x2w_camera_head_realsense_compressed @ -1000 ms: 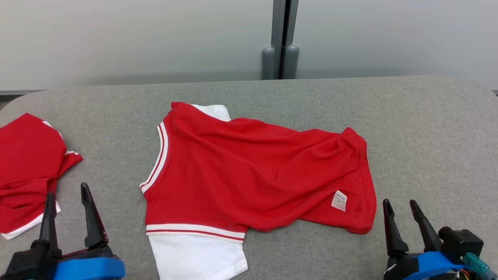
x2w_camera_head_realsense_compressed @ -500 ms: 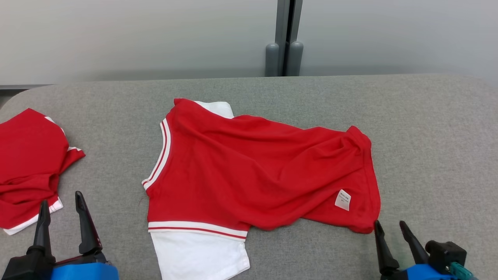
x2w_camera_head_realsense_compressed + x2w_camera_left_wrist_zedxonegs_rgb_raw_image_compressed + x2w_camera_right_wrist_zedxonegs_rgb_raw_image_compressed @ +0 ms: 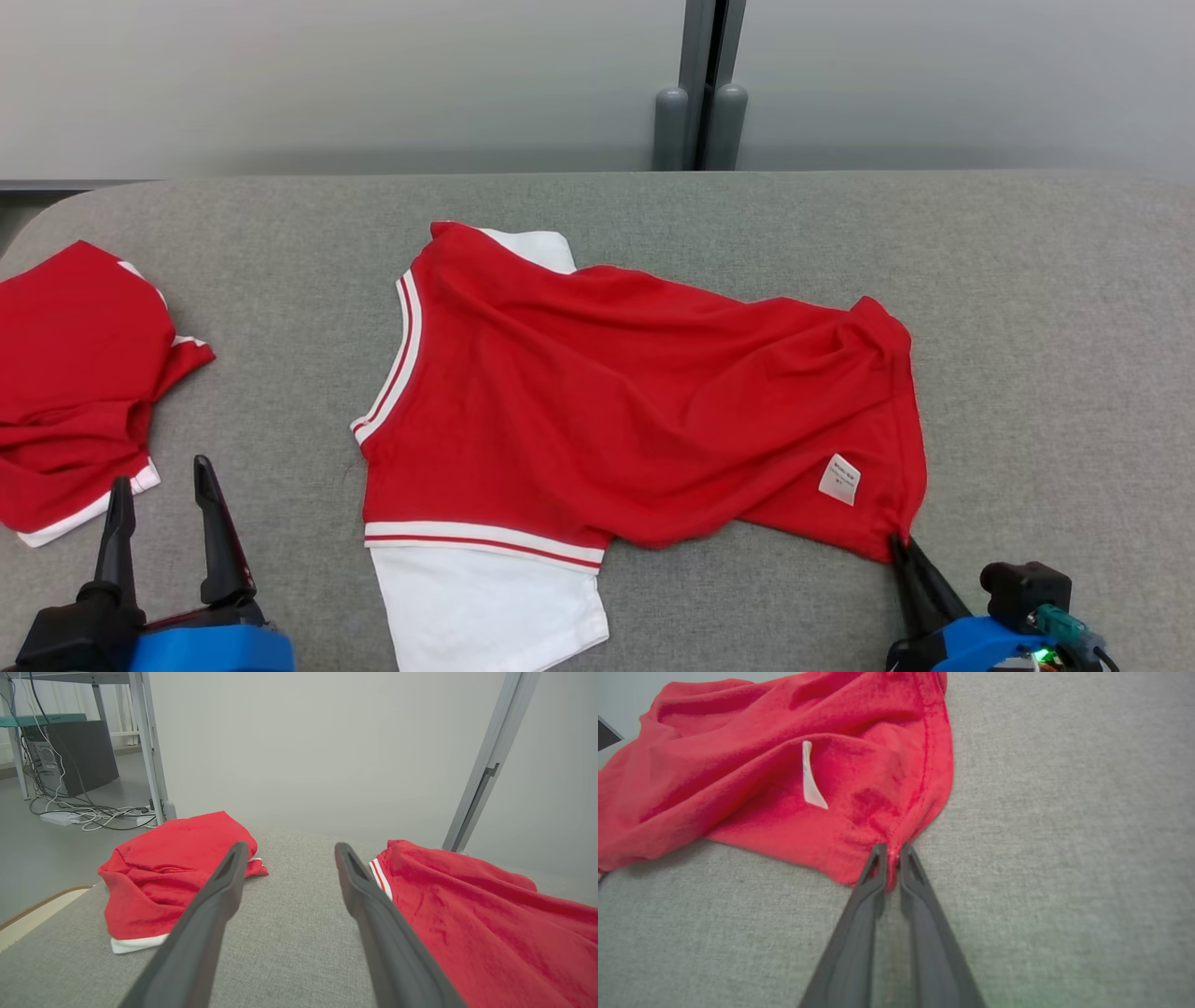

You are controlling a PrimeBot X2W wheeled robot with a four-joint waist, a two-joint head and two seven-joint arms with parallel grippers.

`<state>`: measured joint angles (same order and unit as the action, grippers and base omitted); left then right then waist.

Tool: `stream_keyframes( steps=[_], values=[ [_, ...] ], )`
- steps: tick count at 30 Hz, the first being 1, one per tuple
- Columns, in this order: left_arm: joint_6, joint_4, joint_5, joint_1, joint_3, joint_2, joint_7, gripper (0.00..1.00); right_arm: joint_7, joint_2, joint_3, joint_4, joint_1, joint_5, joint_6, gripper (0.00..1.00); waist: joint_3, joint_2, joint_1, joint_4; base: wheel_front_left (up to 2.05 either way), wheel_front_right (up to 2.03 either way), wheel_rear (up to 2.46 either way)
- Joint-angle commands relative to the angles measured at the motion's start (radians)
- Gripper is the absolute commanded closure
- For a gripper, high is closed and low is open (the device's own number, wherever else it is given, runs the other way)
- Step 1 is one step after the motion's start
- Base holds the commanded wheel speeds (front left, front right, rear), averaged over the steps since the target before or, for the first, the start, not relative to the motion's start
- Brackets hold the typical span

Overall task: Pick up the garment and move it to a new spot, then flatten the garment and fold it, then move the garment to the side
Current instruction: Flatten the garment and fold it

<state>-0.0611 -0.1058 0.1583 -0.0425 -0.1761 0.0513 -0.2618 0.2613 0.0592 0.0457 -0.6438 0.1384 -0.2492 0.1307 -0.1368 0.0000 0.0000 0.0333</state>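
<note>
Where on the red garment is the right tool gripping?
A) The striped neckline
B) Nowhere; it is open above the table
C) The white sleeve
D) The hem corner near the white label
D: in the right wrist view, the right tool is pinched shut on the hem corner of the red garment, close to the white label.

My right pincer (image 3: 899,549) was standing open, clear of the cloth. It has now reached forward and closed on the near right hem corner (image 3: 893,858) of the red jersey garment with white striped trim (image 3: 635,411), and the fabric bunches to a point there. The head view has swung a little, so everything sits further right in it.
</note>
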Motion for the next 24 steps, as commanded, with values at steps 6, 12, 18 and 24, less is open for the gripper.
stream_keyframes(
  steps=[6, 12, 18, 24],
  values=[
    [0.006, -0.01, 0.004, -0.011, 0.008, -0.001, -0.004, 0.0, 0.004, 0.032, -0.037, 0.105, -0.048, 0.004, 0.0, 1.0, 0.016, 0.0, 0.0, -0.013, 0.0, 0.0, 0.0],
    [0.01, -0.017, 0.0, -0.025, 0.013, -0.002, -0.004, 0.0, 0.005, 0.065, -0.074, 0.217, -0.179, 0.01, 0.0, 1.0, 0.043, 0.0, 0.0, -0.022, 0.0, 0.0, 0.0],
    [0.004, -0.028, -0.006, -0.039, 0.012, -0.002, -0.004, 0.0, 0.005, 0.06, -0.09, 0.25, -0.228, 0.011, 0.0, 0.0, 0.065, 0.0, 0.0, -0.036, 0.0, 0.0, 0.0],
    [-0.004, -0.049, -0.03, -0.052, 0.021, -0.001, -0.004, 0.0, 0.005, 0.037, -0.107, 0.351, -0.217, 0.031, 0.0, 0.0, 0.09, 0.0, 0.0, -0.038, 0.0, 0.0, 0.0]
  ],
)
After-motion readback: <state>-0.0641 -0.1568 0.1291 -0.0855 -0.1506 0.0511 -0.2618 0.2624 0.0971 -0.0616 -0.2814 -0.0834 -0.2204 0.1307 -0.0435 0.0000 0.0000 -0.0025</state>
